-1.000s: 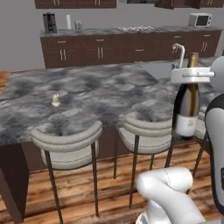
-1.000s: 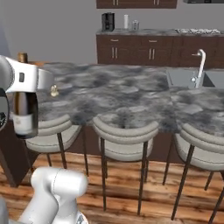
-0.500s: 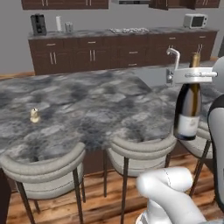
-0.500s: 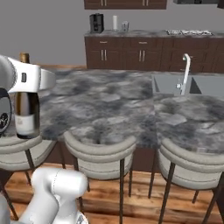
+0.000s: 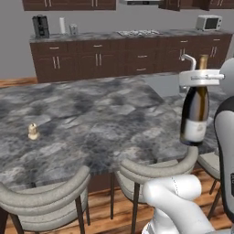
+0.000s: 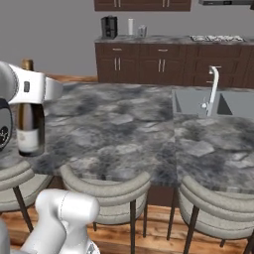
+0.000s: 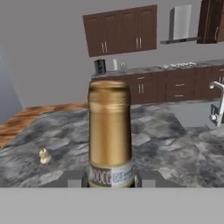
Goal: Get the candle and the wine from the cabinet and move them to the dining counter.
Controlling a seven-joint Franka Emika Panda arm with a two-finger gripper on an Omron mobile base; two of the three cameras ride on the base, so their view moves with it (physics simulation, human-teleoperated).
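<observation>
Wine (image 5: 195,109) hangs upright from the gripper (image 5: 200,77), which clasps it at the gold-foil neck, just under the cap. Through the hand camera the foil neck (image 7: 110,131) rises straight up between the two fingers (image 7: 146,178), which press against it from either side (only a neck's width apart, their tips hidden by the grey band). From the right base camera the wine (image 6: 30,130) shows behind the white forearm, label facing out. Its base hangs beside the near edge of the dining counter (image 5: 100,119), above the stools (image 5: 155,171); whether it touches the stone cannot be told.

Candle (image 5: 33,131) sits on the counter well to the left of the bottle, upright and alone on the marbled top, also seen small at the hand camera's lower left (image 7: 43,155). A sink with a faucet (image 6: 213,92) is set into the counter's far right side.
</observation>
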